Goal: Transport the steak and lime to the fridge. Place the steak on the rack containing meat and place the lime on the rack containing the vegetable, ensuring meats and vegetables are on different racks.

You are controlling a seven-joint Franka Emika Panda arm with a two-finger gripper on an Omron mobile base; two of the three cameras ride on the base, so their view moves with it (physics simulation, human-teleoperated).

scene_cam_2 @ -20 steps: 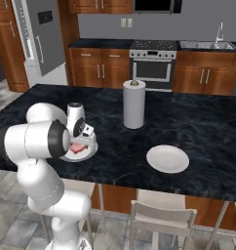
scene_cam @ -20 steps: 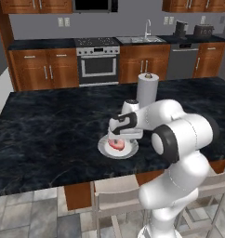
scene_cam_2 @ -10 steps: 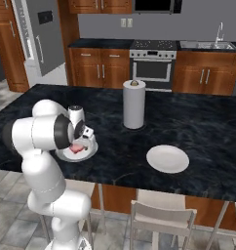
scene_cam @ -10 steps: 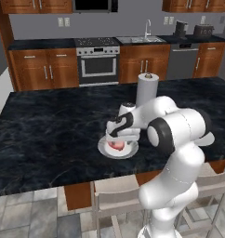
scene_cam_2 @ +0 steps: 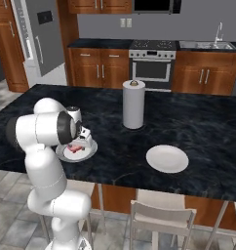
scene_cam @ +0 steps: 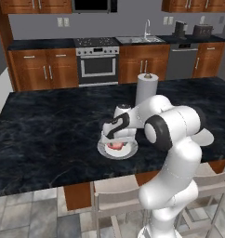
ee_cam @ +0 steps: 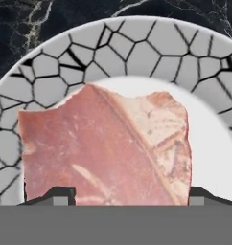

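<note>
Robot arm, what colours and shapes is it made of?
The arm is glossy white, built from fat rounded segments like big tubes and balls, with dark grey or black rings at its joints. Its gripper is dark where it joins the wrist, and it ends in two small dark fingertips. No cables or markings are visible.

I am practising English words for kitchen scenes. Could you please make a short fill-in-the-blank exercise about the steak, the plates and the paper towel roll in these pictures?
1. The steak lies on a ______ with a cracked grey pattern on its rim.
2. The gripper has one fingertip on each ______ of the steak.
3. The paper towel roll stands ______ on the dark counter.
4. The plain white plate has ______ on it.

Missing words: plate; side; upright; nothing
</note>
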